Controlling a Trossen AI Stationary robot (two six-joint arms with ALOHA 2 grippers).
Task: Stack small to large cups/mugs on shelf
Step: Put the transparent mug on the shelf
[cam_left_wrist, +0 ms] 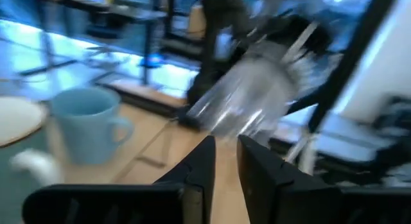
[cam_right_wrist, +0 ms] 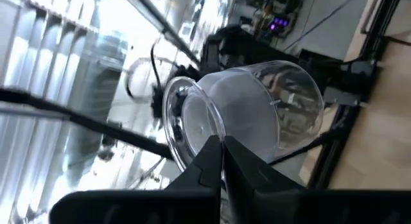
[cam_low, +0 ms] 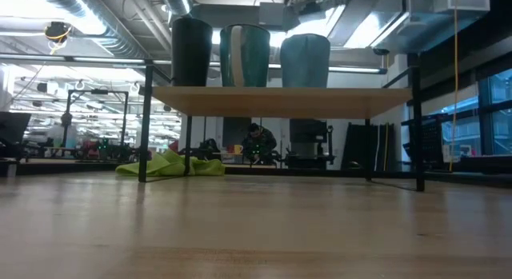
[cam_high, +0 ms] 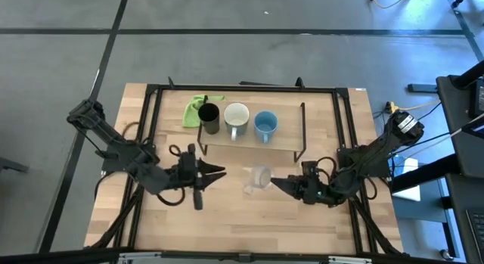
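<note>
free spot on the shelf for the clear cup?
Yes: the shelf is bare between the light blue mug and its right-end legs. Its left end is crowded: black cup, white mug, blue mug in a row. The right gripper holds the clear cup in front.

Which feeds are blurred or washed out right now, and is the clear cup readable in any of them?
Left wrist view: motion-smeared, clear cup a streaky blur, light blue mug soft. Right wrist view: sharper, the cup's rim pinched in the right gripper, bright window glare behind. High view: evenly lit, cup faint against the table. Low view: backlit, mugs on the shelf dark; cup not seen.
</note>
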